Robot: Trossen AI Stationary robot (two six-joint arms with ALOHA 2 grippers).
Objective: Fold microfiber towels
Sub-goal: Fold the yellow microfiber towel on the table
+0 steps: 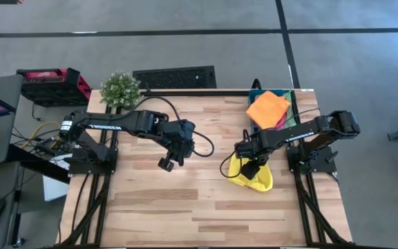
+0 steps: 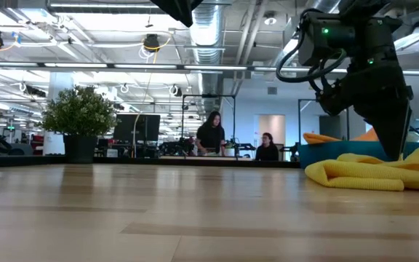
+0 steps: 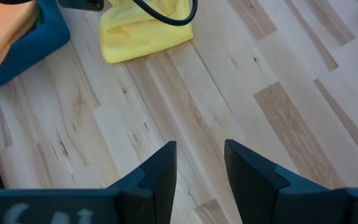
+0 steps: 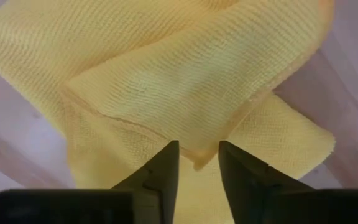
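Observation:
The yellow towel (image 1: 260, 180) lies crumpled in loose folds on the table at the right, and also shows in the low view (image 2: 366, 173) and the left wrist view (image 3: 145, 34). My right gripper (image 1: 249, 169) is open and points down over it. Its fingertips (image 4: 199, 163) stand on either side of a folded corner. The orange towel (image 1: 268, 107) lies on top in the teal bin (image 1: 294, 114), with a pink edge (image 1: 282, 122) under it. The green towel does not show plainly. My left gripper (image 1: 166, 164) hangs open and empty above the table's middle. My right gripper comes at the yellow towel from above, its fingers down at a folded corner (image 4: 197, 152) of several layers. I cannot tell whether the fingers touch the cloth. The towel lies slack on the table.
A potted plant (image 1: 119, 88) stands at the table's far left edge. The teal bin sits at the far right corner. Bare wood (image 3: 241, 93) spreads under my left gripper and toward the near edge. People sit in the room behind the table (image 2: 211, 135).

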